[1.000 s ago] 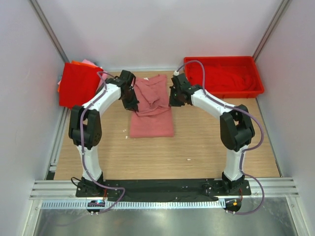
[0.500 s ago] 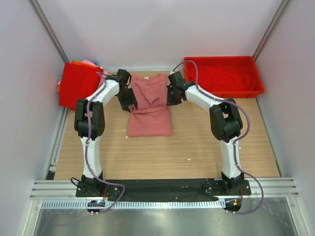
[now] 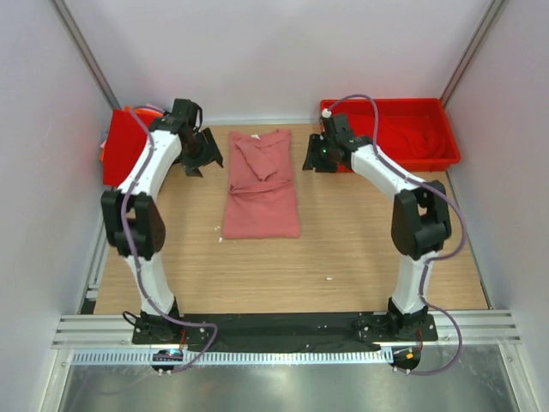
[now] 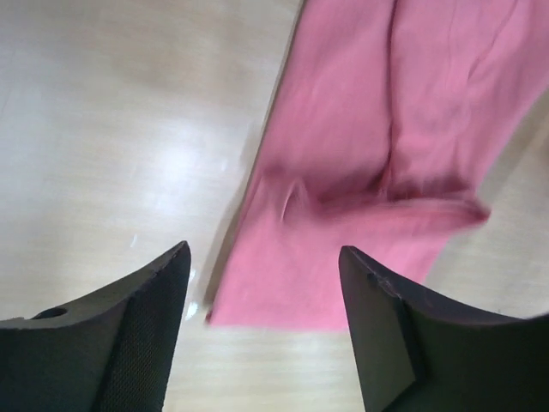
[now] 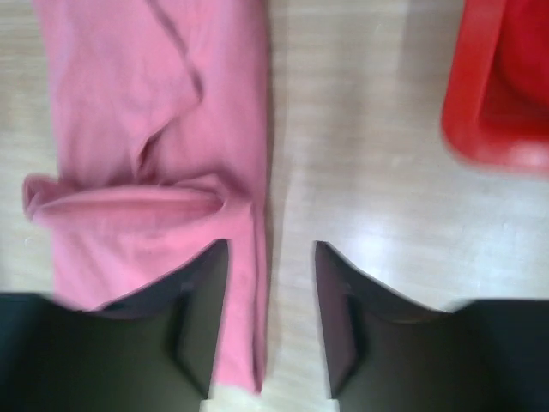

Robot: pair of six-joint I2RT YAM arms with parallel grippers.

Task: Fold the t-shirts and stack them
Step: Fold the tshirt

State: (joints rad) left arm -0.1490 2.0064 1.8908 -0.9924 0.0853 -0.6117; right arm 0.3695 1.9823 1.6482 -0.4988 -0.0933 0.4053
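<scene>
Flanking t-shirt [image 3: 262, 189]: left pincer [image 3: 201, 160], right pincer [image 3: 311, 160] agape.

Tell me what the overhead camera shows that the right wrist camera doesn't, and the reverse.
Only overhead: the stack of folded shirts at the far left, the left gripper left of the pink shirt, and red cloth lying in the tray. Only right wrist: the right gripper up close, fingers apart with nothing between them. Both: the pink shirt flat on the table with a fold across it, and part of the tray.
</scene>
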